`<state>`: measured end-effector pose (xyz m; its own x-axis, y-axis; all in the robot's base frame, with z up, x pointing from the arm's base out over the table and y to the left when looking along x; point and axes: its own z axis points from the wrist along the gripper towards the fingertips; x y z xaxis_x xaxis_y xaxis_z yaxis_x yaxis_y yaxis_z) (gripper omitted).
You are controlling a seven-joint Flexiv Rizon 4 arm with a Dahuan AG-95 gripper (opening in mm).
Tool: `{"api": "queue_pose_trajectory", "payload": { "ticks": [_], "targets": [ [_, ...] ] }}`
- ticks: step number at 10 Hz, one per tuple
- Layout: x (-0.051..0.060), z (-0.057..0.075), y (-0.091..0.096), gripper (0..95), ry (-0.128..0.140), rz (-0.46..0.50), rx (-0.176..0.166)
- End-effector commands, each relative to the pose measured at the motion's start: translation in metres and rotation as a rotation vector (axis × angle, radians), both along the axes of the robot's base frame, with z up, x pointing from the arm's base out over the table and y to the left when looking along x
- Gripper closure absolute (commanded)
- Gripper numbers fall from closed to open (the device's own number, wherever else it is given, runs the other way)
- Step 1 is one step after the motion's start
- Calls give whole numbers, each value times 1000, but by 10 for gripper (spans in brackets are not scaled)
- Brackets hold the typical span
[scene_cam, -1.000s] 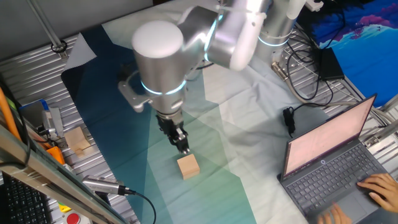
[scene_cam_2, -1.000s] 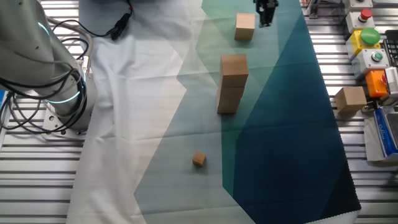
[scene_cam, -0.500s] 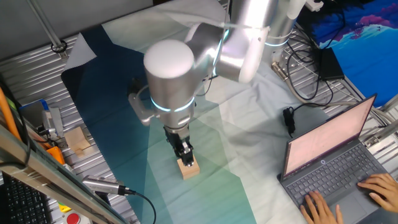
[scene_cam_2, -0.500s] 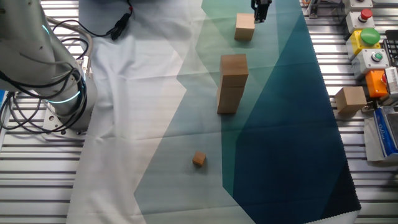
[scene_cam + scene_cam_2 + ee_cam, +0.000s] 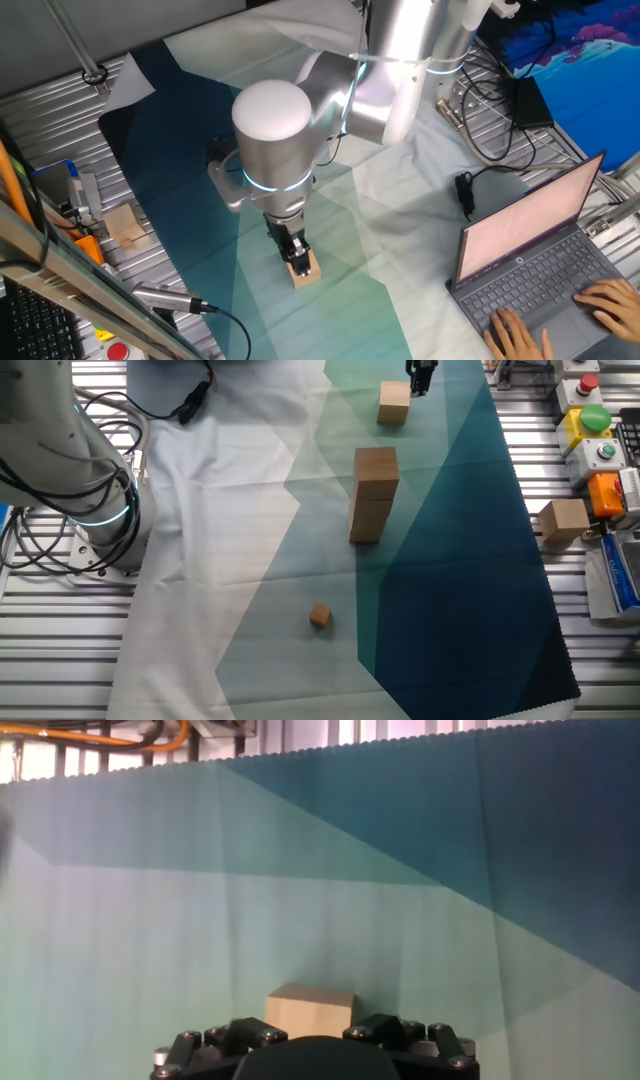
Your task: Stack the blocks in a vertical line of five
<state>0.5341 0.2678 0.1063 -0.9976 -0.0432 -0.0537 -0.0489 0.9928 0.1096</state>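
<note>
Claw (image 5: 296,262) over lone block (image 5: 304,268); no legible writing.

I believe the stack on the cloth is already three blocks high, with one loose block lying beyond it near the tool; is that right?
Yes: the stack is three blocks high, as the other fixed view shows. The rest holds: one loose block lies beyond it on the cloth, near the tool.
</note>
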Motion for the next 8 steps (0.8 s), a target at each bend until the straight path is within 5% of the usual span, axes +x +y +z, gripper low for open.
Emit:
{"api": "queue_pose_trajectory", "payload": {
  "ticks": [1, 8],
  "targets": [
    [1, -5, 0, 190, -6, -1, 1],
    [-5, -30, 7, 190, -27, -26, 0]
  ]
}}
